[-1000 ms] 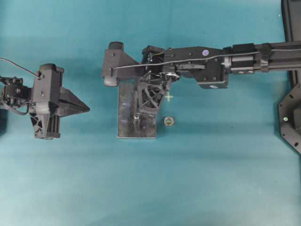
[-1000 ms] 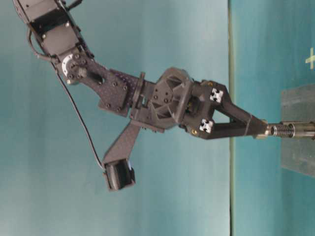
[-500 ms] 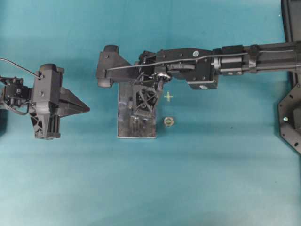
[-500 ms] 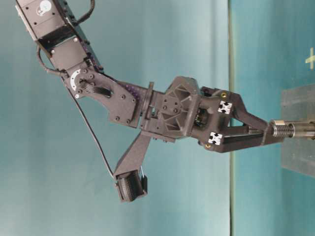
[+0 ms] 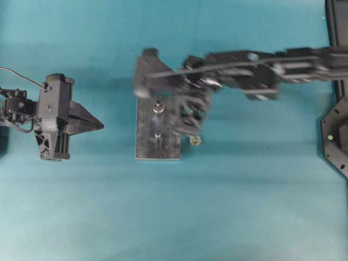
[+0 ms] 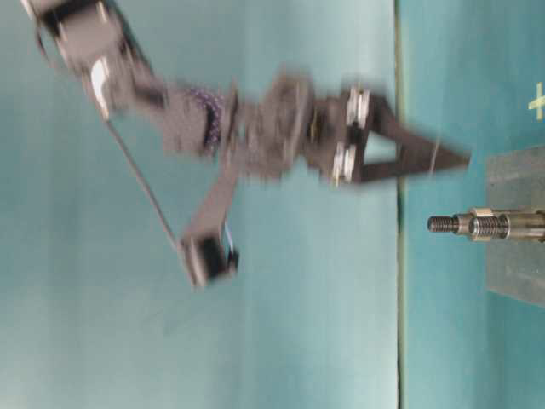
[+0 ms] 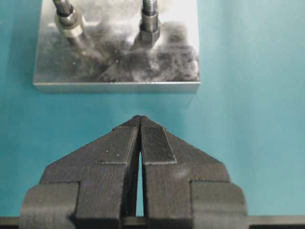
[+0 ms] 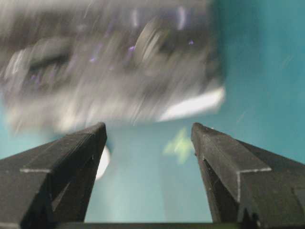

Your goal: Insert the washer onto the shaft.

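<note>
Teal cloth covers the table [image 5: 228,217], matte and faintly woven. Nearest in the left wrist view, the left gripper [image 7: 139,120] is seen with its black ribbed pads pressed together into a wedge, nothing between them, parked short of the plate. Just beyond it, a rectangular metal plate [image 7: 119,71] is noted, its top scuffed and cloudy, its edge bright. Two threaded steel shafts stand upright on the plate; the shaft [image 7: 66,14] on that view's left carries a pale ring, taken to be the washer [image 7: 70,21], seated partway down the thread (the same bright collar is seen at table level). Insertion is therefore judged done, with only clearing away left. Farther off, the right gripper [image 8: 148,138] is recorded with its fingers spread wide and empty, its outline blurred above the plate in the overhead view and apart from the shaft tip at table level. A small round part [image 5: 194,140] lies on the cloth just beside the plate; what it is cannot be told.
</note>
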